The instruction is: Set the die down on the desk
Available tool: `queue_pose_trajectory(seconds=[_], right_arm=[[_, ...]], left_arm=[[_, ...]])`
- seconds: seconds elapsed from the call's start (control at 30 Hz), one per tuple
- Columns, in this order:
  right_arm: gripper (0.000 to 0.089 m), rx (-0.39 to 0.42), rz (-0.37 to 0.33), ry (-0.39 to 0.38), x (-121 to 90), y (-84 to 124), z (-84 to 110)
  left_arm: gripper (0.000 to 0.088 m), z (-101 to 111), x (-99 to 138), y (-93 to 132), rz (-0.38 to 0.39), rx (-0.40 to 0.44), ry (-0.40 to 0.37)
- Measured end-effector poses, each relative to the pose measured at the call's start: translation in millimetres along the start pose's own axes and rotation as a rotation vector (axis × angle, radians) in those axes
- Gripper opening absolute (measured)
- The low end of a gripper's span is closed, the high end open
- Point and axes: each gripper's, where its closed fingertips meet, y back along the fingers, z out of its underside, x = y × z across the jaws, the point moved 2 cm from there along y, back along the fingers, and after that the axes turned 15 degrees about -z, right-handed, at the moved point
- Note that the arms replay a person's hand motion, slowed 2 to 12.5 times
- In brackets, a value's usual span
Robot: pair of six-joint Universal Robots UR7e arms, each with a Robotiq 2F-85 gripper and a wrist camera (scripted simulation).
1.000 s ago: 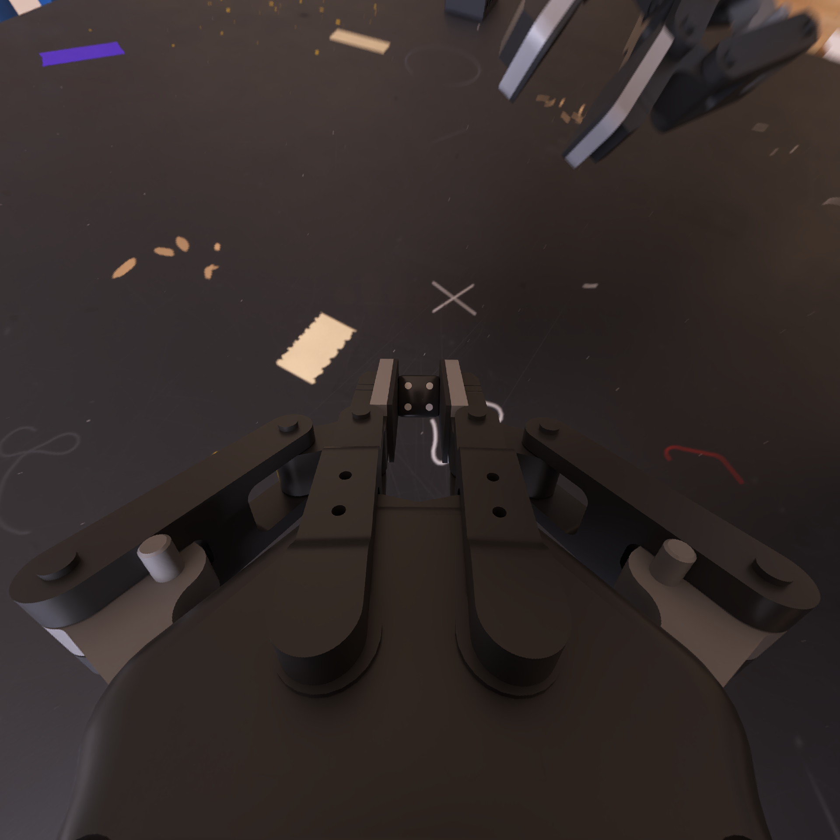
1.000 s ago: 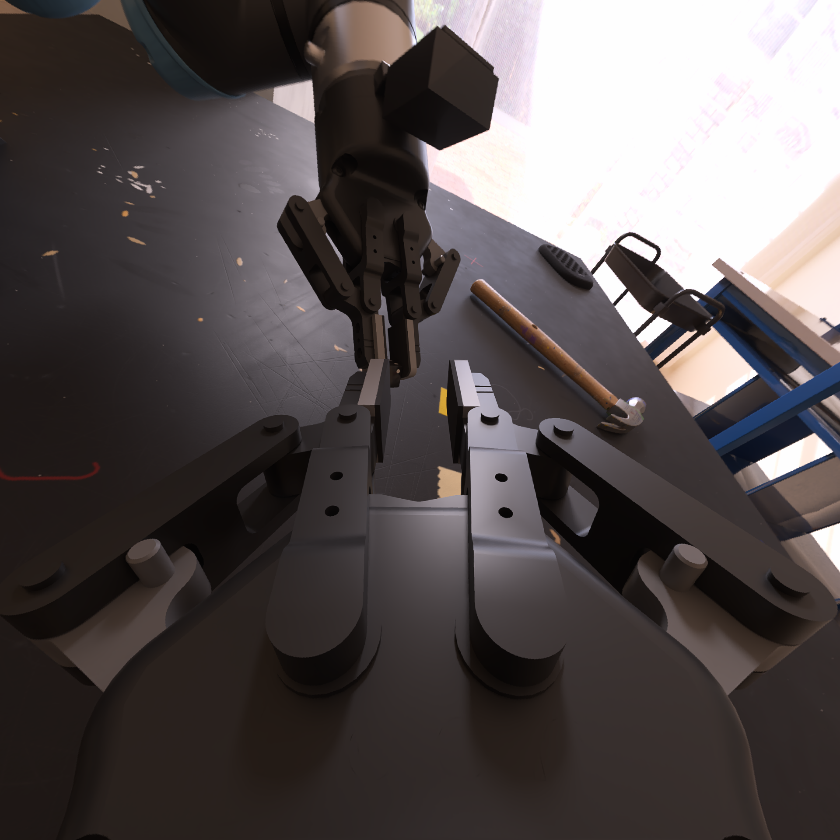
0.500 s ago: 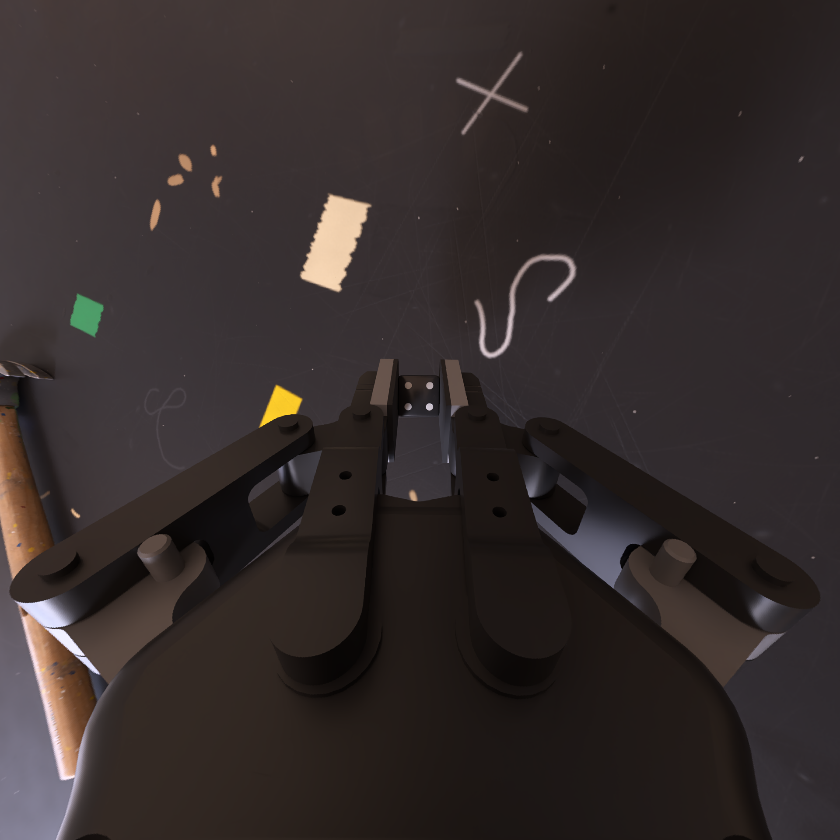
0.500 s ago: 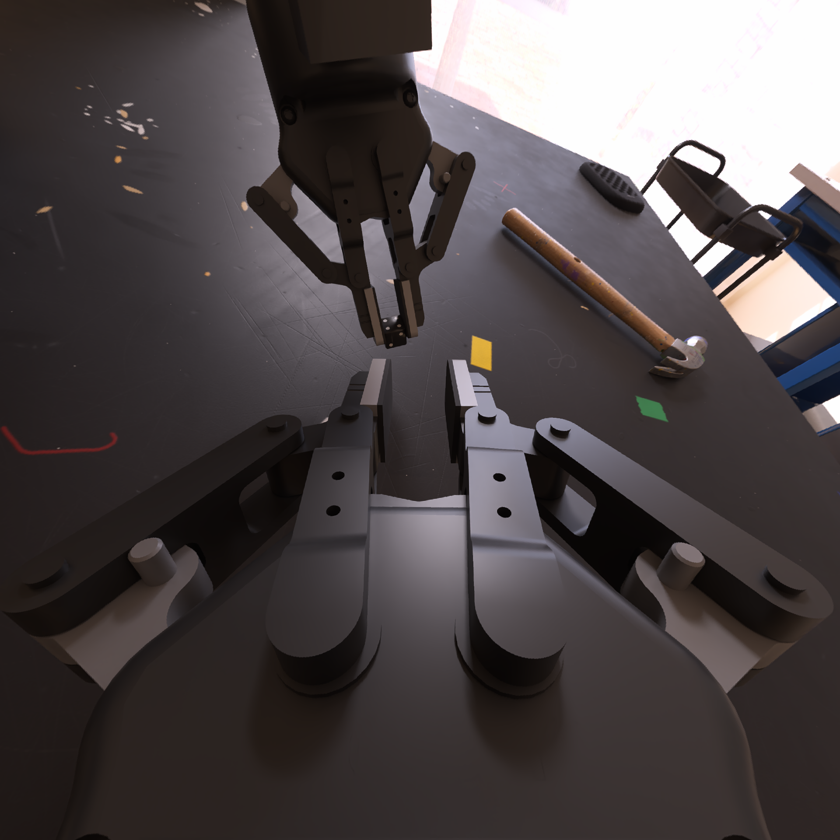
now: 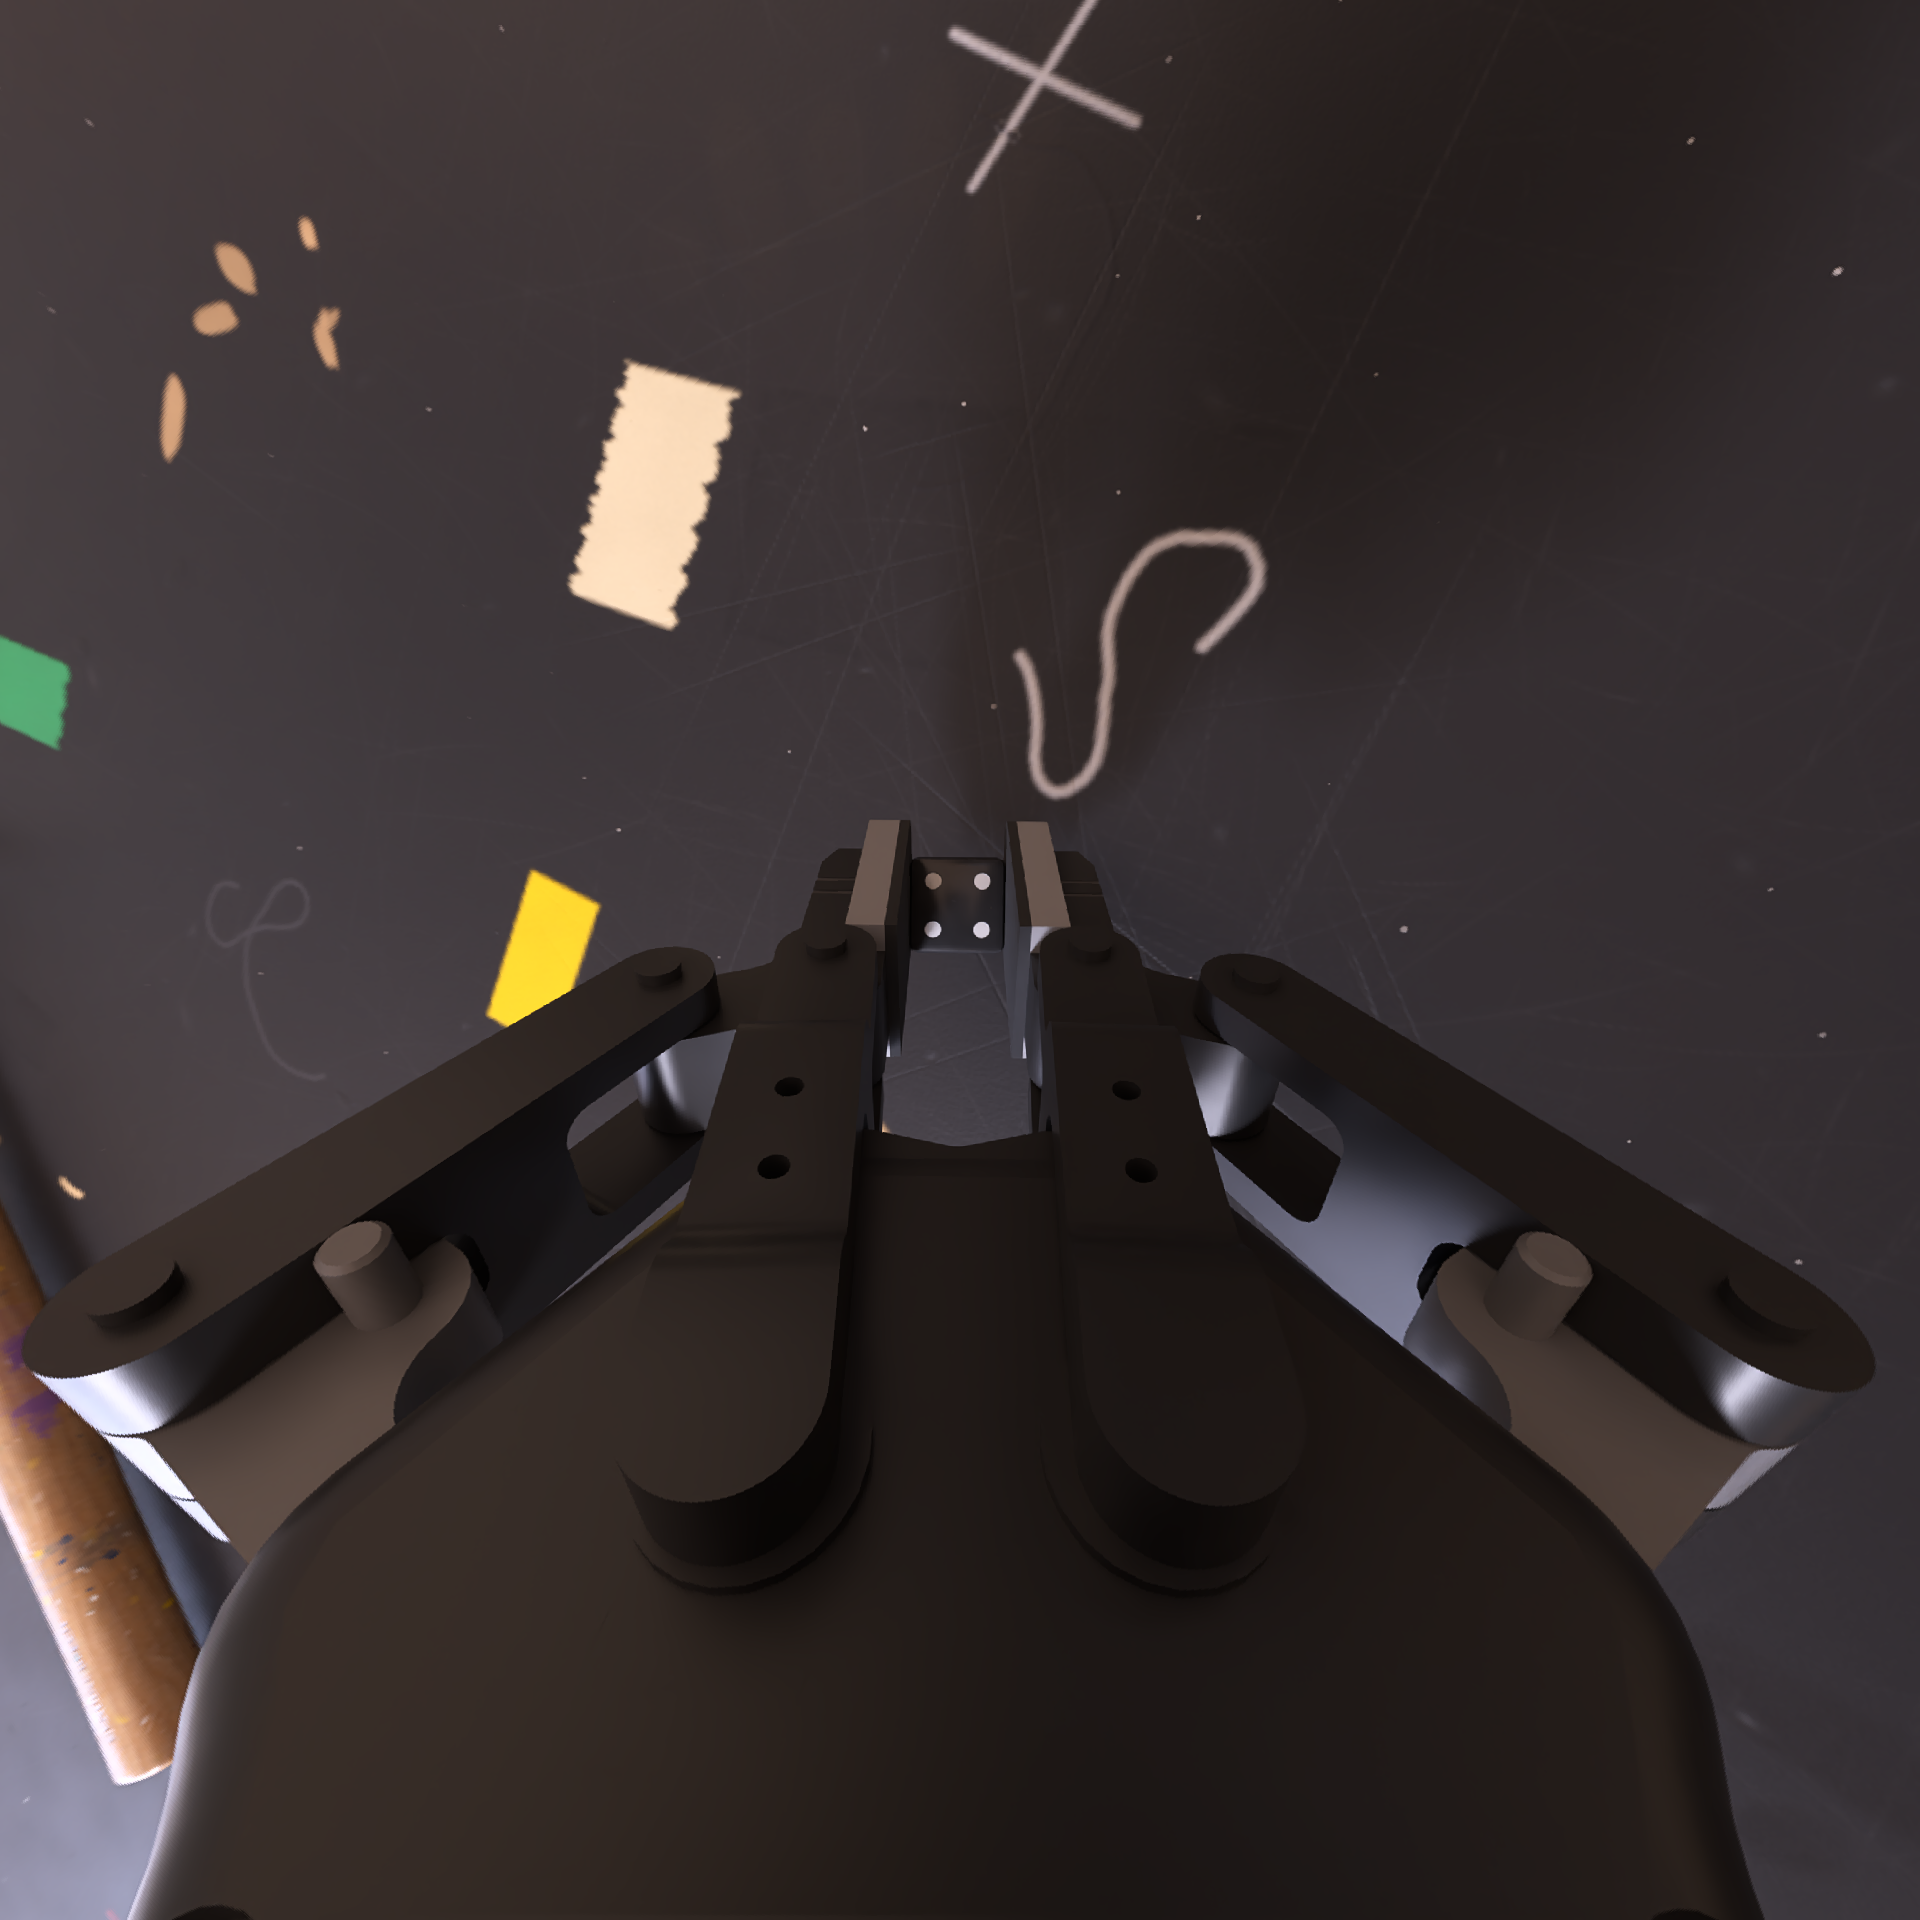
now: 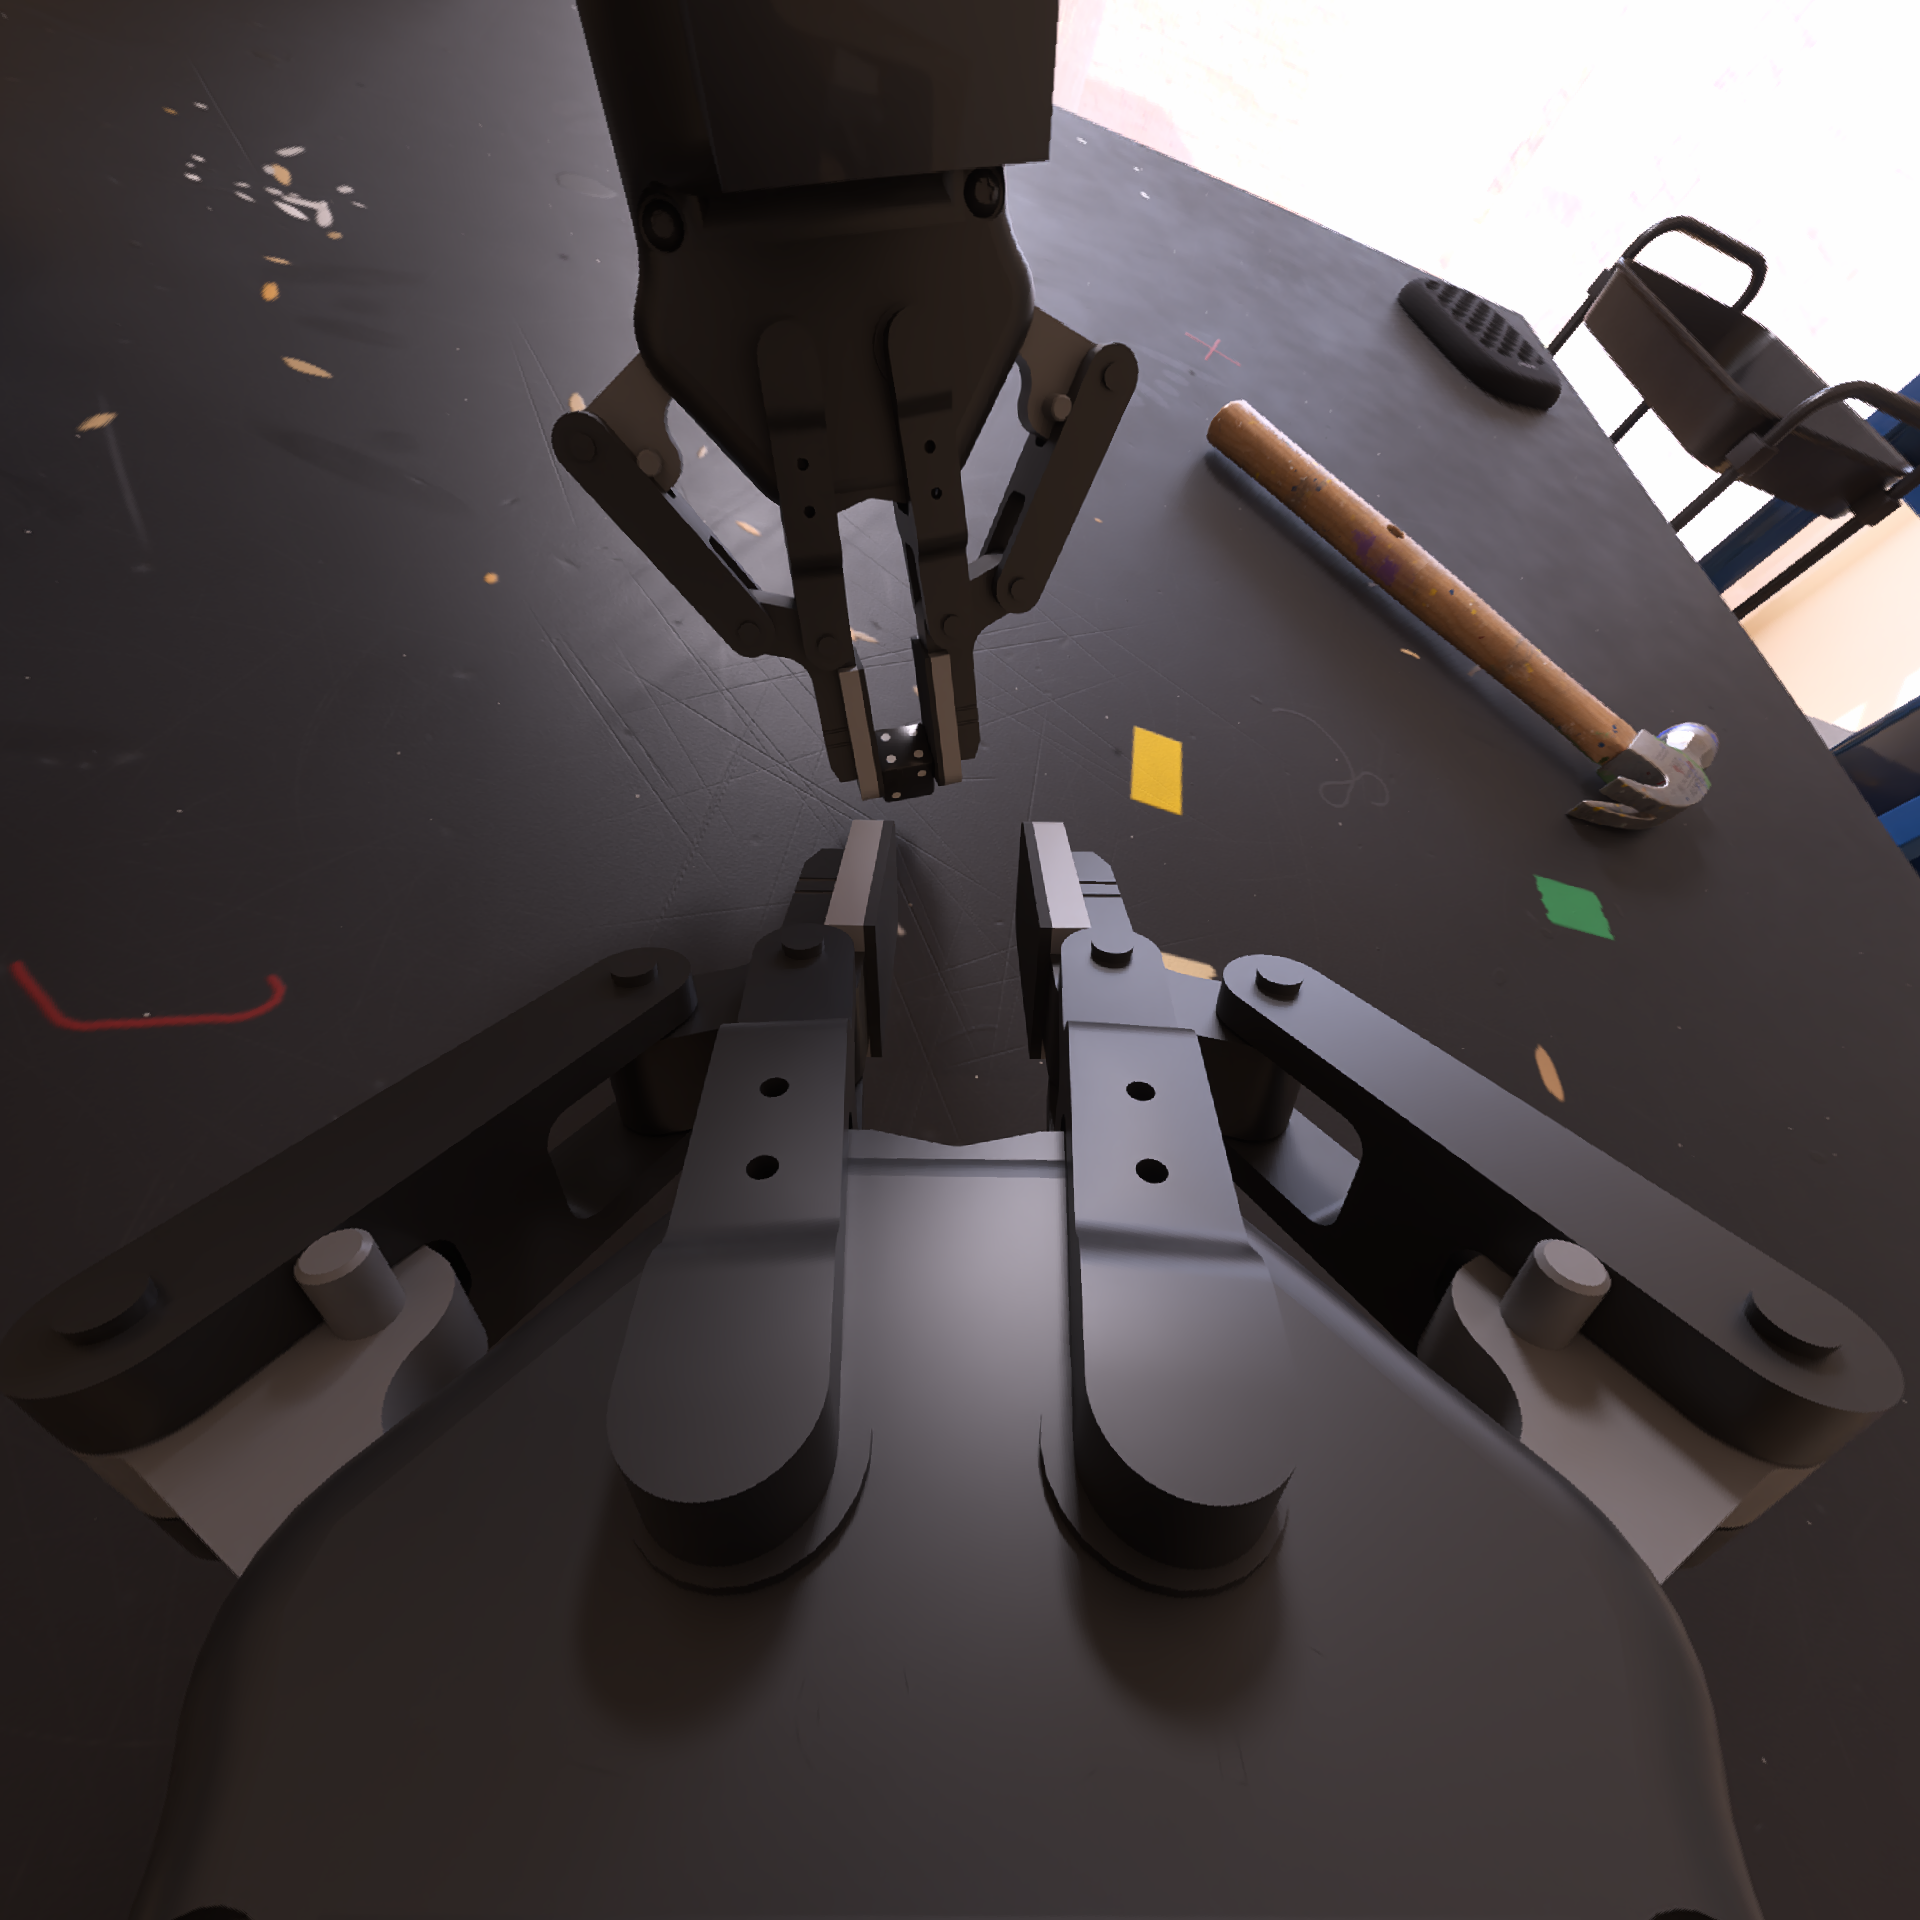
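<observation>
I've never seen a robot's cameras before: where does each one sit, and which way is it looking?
Left wrist view: on the left gripper, looking down its fingers at the die they clamp above the desk.
Right wrist view: on the open right gripper, facing the left gripper.
Shared: die, hammer, yellow patch.

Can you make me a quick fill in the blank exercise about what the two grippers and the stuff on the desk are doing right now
1. The black die is held between the fingers of the ____ gripper.
2. The right gripper holds ____.
3. The die's face toward the left wrist camera shows ____ white pips.
4. The tool lying on the desk with a wooden handle is a ____.

Missing words: left; nothing; four; hammer
</observation>
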Motion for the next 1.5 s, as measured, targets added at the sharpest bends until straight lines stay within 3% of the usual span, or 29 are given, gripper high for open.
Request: queue_pose_trajectory(seconds=[0.17, 0.7, 1.07, 1.5], right_arm=[[0.0209, -0.007, -0.008, -0.009, -1.2, -3.2, 1.3], [0.0199, -0.008, -0.031, -0.032, -4.1, -14.5, 1.8], [0.0198, -0.061, -0.052, -0.019, -7.4, -26.6, 5.0], [0.0201, -0.106, -0.076, -0.016, -11.1, -34.6, 8.4]], left_arm=[[0.0159, 1.5, 3.4, -2.1, 0.03, -0.02, 0.027], [0.0158, -0.2, 2.5, -6.9, 0.027, -0.024, 0.059], [0.0159, -4.8, 1.4, -10.0, 0.008, -0.008, 0.069], [0.022, -8.7, 1.1, -11.8, 0.003, 0.016, 0.085]])
